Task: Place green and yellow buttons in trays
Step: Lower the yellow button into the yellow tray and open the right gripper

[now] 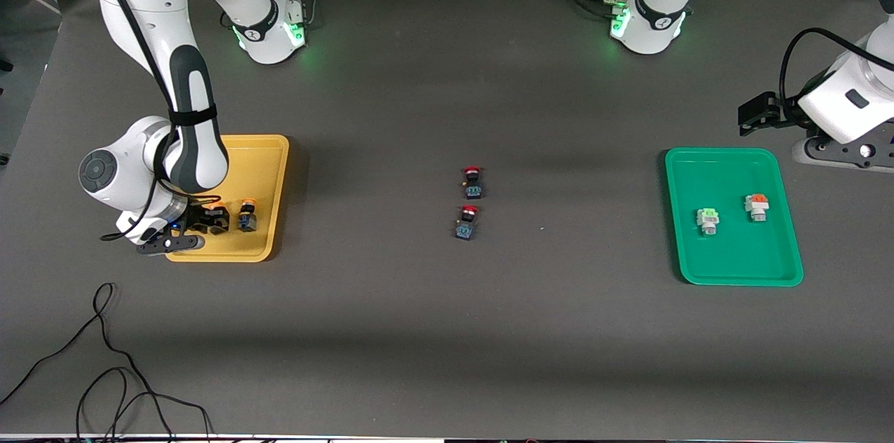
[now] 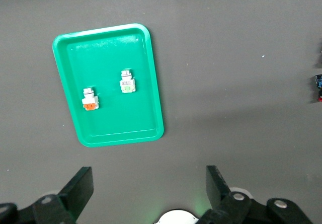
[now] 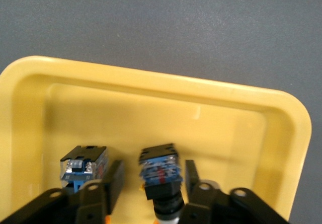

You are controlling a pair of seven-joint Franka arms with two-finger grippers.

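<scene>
1. Right gripper (image 3: 151, 183) sits low in the yellow tray (image 1: 269, 149); jaws straddle second yellow button (image 3: 160, 176), gaps visible both sides.
2. Lift straight up, clear of first yellow button (image 1: 247, 215).
3. Left gripper (image 2: 149, 194) waits, jaws wide; green tray (image 2: 108, 138) holds both white-bodied buttons (image 2: 128, 81).

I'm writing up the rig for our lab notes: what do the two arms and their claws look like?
Both arms are glossy white with dark grey joint sections; their round bases glow green and have black cables plugged in. The right arm carries a black cable strapped along it with black bands. The right claw and left claw are black, with flat black fingers and silver screw heads.
</scene>
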